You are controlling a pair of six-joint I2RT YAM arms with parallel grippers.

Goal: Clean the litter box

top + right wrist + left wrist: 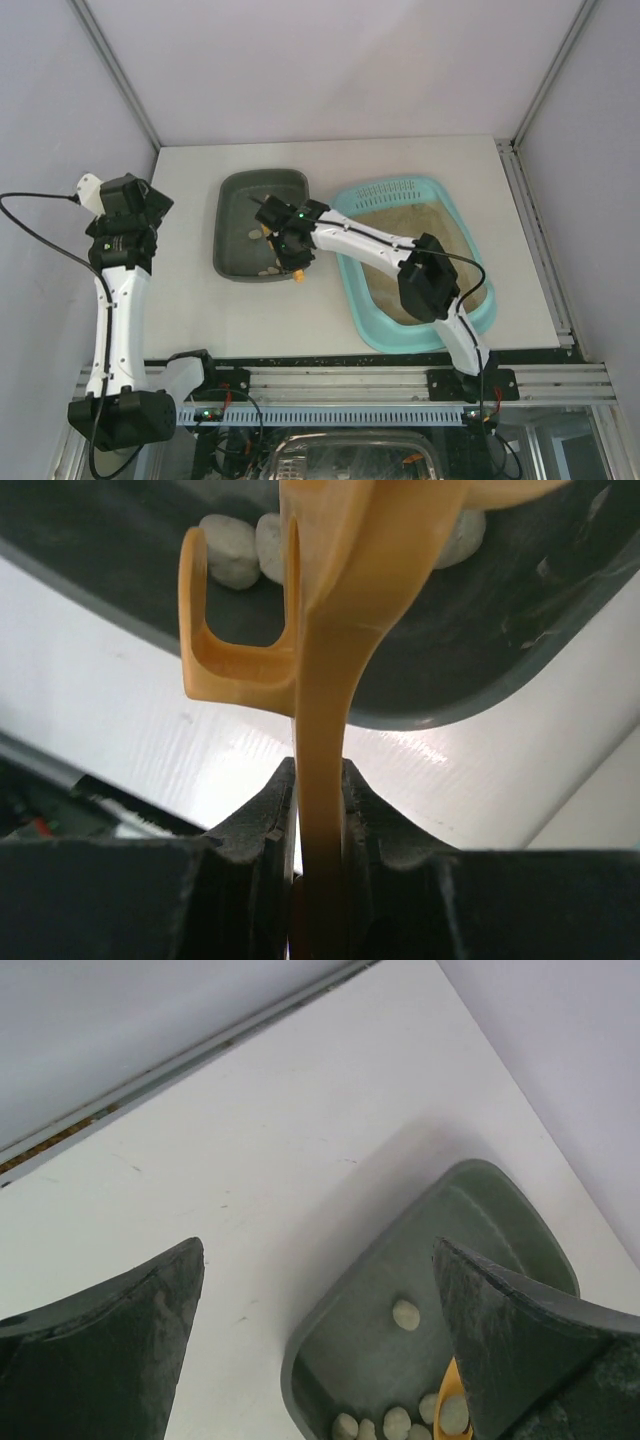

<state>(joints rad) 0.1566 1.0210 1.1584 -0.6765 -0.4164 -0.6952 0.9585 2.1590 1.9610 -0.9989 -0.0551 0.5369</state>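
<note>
While the right gripper (pixel 320 780) has its two fingers pressed tight against the flat handle of an orange scoop (pixel 335 630), it hangs over the near right corner of a dark grey-green tub (pixel 240 215). The scoop's head reaches out above the tub's floor. Several pale rounded lumps (pixel 406 1314) lie inside the tub, most of them gathered near that corner. Whether the scoop carries anything is hard to tell, since its head runs out of the wrist view and sits mostly under the gripper from above. The litter box (pixel 352 290) lies flat on the white table (pixel 190 300) just right of the tub, their rims close together but not touching. Its perforated strip (pixel 390 190) is at the far end and beige litter (pixel 385 292) is spread over its floor; the right arm stretches across it. The left gripper (pixel 318 1255) is raised off to the tub's left, fingers spread wide and holding nothing.
</note>
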